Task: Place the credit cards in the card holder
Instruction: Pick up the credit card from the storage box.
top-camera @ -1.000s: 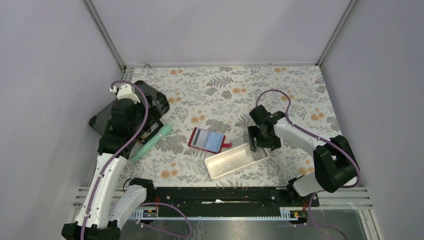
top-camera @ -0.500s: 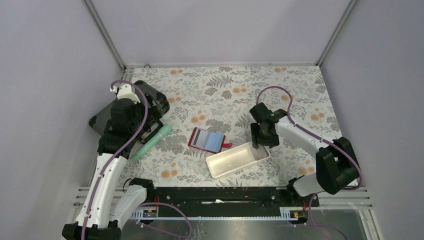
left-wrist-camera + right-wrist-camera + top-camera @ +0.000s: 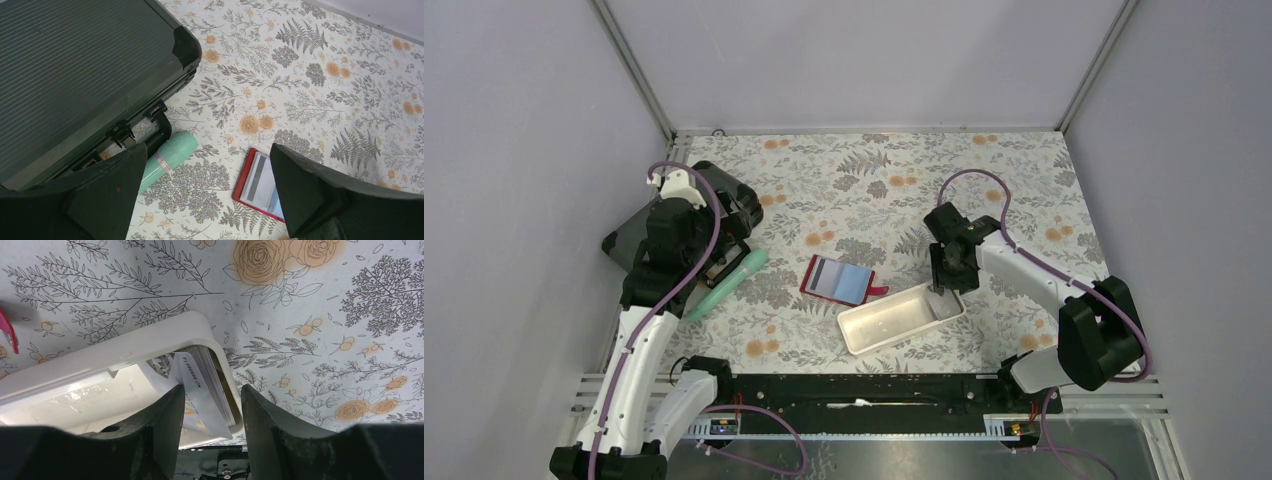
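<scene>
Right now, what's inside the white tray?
A stack of cards stands on edge at one end of the white tray, the right gripper straddling it. Its fingers cover the stack's upper part.

Glossy white plastic tray (image 3: pixel 125 347), ribbed matt grey case (image 3: pixel 75 65), leather-like red wallet (image 3: pixel 241 179)

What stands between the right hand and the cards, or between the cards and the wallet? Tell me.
Nothing visible except the tray's wall, between the cards and the wallet. The right hand straddles the cards, which stand against the tray's end wall. Nothing lies between the tray and the wallet either.
</scene>
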Controlling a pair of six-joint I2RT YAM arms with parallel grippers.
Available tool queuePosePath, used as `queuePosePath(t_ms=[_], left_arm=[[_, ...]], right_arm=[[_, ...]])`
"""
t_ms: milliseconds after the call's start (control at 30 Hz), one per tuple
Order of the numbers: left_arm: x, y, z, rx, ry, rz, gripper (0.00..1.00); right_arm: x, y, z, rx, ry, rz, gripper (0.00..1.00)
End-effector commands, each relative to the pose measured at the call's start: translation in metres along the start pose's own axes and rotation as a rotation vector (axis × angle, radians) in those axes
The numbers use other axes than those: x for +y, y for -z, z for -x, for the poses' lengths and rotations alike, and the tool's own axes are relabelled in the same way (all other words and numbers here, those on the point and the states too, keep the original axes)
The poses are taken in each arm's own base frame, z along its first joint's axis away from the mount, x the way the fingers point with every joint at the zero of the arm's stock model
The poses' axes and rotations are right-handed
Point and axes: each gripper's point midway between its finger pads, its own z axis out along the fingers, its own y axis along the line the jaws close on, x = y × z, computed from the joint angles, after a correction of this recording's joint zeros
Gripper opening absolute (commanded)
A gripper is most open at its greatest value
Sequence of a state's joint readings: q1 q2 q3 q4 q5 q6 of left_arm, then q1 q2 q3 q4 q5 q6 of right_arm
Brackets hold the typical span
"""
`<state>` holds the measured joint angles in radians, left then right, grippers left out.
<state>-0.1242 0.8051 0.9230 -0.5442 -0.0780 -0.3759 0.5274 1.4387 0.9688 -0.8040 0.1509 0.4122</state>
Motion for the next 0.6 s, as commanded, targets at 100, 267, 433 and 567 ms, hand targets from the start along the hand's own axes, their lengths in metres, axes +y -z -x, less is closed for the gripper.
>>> queuePosePath(t_ms=[100, 267, 433, 567], left_arm=[[-0.007, -0.001, 0.012, -0.042, 0.017, -0.036, 0.99], [-0.007, -0.002, 0.011, -0.036, 0.018, -0.041, 0.99], [-0.007, -0.003, 0.011, -0.033, 0.02, -0.041, 0.99], [-0.006, -0.003, 0.01, -0.031, 0.023, -0.04, 0.99]], right_arm=[[-0.003, 0.014, 0.013, -0.047, -0.001, -0.031, 0.48], [0.0, 0.013, 0.013, -0.046, 0.008, -0.031, 0.44], [0.007, 0.014, 0.009, -0.039, 0.014, -0.001, 0.42], [0.012, 0.017, 0.008, -0.052, 0.013, 0.021, 0.42]])
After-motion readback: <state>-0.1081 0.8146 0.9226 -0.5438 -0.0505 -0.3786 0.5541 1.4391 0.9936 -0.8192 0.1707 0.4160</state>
